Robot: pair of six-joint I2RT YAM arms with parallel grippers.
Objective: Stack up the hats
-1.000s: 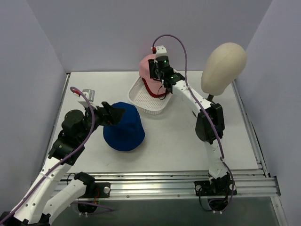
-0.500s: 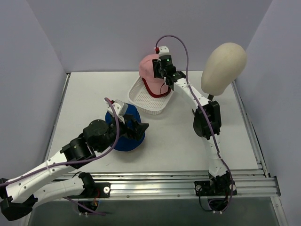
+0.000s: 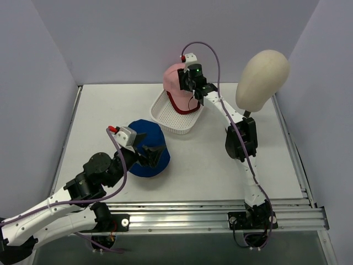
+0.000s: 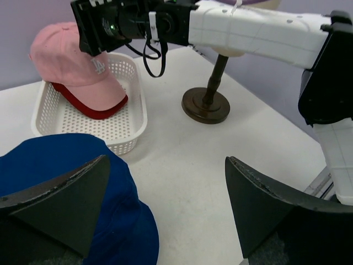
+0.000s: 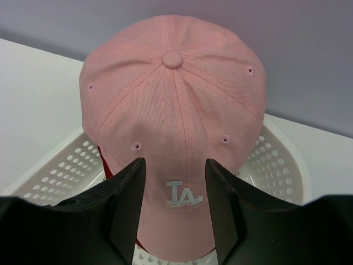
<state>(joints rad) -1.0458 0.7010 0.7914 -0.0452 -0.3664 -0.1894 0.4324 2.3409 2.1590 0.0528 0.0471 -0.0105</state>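
on the table (image 3: 220, 165) the blue bucket hat (image 3: 142, 130) lies beside the white basket (image 3: 182, 126), where the pink cap (image 3: 174, 80) sits on the dark red cap (image 3: 177, 106). only the wrist views show the pink cap's white logo. the left pincer (image 4: 165, 215) gapes wide over the blue bucket hat, holding nothing. the right pincer (image 5: 174, 210) is partly open astride the pink cap's front, contact unclear.

Blue bucket hat (image 3: 149, 132): on table, 8 o'clock of centre.
Left gripper (image 3: 156, 155): over the blue bucket hat's middle.
Pink cap (image 3: 174, 81): atop dark red cap (image 3: 179, 107), inside white basket (image 3: 165, 122), 12 o'clock.
Right gripper (image 3: 188, 84): at the pink cap's 3 o'clock side.
Mannequin head (image 3: 263, 77): 2 o'clock, apart from basket.
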